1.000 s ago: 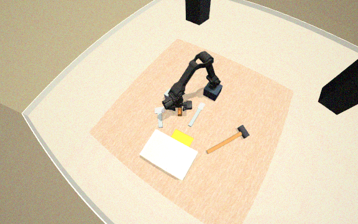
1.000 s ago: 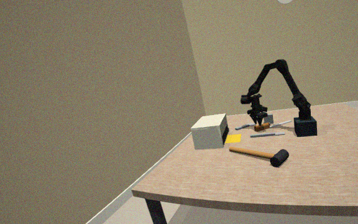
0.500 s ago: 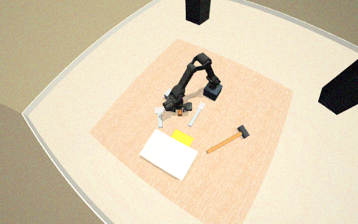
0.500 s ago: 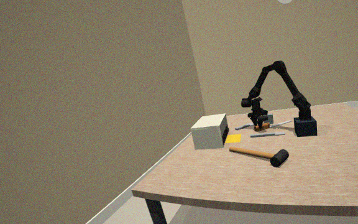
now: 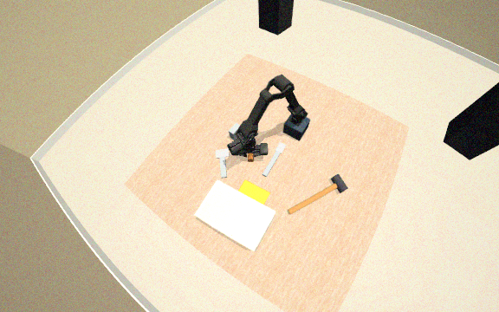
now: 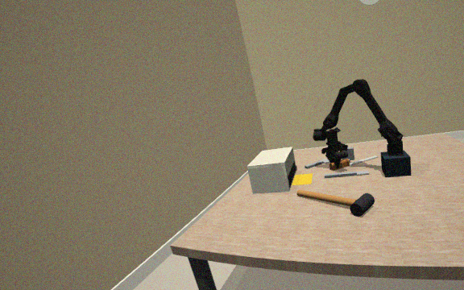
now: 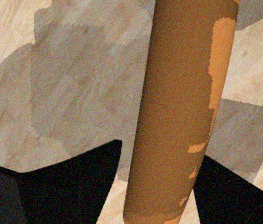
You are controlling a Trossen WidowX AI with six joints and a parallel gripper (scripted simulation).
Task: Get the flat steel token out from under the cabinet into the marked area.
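Well, on the table [image 5: 340, 165] [image 6: 256, 234] [image 7: 252, 65], the white cabinet [image 5: 235, 215] [image 6: 270, 173] shows its dark front only in the exterior view. Beside it, well inside the table's edges, lies a mallet [image 5: 314, 198] [image 6: 329, 198]. Before it, the gripper [image 5: 250, 154] [image 6: 337, 165] [image 7: 158, 153] is partly open around an orange handle [image 5: 250, 158] [image 6: 342, 163] [image 7: 177, 110], a gap visible on one side. Between them, yellow patch [image 5: 255, 191] [image 6: 302, 180]. Token: hidden; its place and look can't be told.

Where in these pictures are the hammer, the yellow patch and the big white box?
hammer [image 5: 313, 198] [image 6: 329, 197]: top and exterior views, on its wooden handle
yellow patch [image 5: 255, 191] [image 6: 303, 180]: top and exterior views, on its exposed surface
white box [image 5: 236, 215] [image 6: 269, 179]: top view, on its lid; exterior view, on a side wall
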